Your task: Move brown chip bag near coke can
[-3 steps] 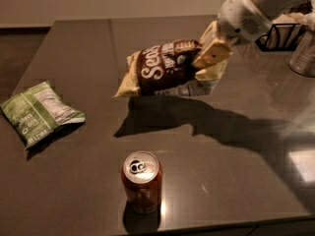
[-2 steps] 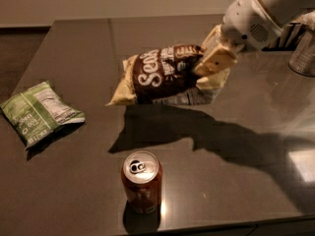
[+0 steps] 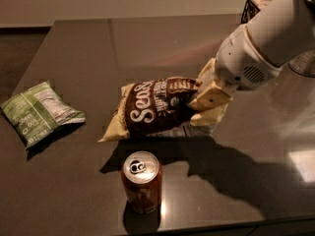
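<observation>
The brown chip bag [image 3: 155, 107], dark brown with white lettering and cream edges, hangs just above the dark table in the middle of the camera view. My gripper [image 3: 209, 102] is shut on the bag's right end, with the white arm reaching in from the upper right. The coke can [image 3: 141, 181] stands upright near the front edge, just below and in front of the bag's left half. The bag's shadow falls on the table between them.
A green chip bag [image 3: 39, 113] with a white label lies flat at the left. A dark basket [image 3: 256, 6] stands at the back right, and a round object [image 3: 302, 63] sits at the right edge. The table's front edge [image 3: 206, 227] runs close in front of the can.
My gripper has carried the brown chip bag down and toward the front, closer to the coke can. The can and green bag have not moved.
</observation>
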Tool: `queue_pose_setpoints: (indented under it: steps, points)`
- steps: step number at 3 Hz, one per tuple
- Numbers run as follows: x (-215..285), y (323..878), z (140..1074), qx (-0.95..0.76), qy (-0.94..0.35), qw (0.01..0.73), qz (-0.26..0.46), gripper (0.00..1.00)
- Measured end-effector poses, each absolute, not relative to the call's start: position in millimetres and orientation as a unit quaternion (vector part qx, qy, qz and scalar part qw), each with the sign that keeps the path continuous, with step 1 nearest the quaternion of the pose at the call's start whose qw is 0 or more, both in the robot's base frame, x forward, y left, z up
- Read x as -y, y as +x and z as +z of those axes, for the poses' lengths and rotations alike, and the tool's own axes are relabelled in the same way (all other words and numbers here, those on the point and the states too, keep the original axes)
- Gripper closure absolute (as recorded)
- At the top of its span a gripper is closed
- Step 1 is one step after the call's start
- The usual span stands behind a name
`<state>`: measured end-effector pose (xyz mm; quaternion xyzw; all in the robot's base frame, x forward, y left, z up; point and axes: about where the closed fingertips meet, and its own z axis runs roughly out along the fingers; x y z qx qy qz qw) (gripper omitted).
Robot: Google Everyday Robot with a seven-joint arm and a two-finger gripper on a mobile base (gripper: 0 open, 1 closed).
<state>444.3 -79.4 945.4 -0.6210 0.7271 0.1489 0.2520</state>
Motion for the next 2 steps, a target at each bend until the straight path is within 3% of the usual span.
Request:
queue_pose_setpoints:
  steps: [1, 2]
  points:
    - [75.3, 427.6, 934.6, -0.724, -0.629, 0.244, 0.142, 0.83]
    - [72.1, 415.8, 926.7, -0.718, -0.639, 0.237, 0.144, 0.59]
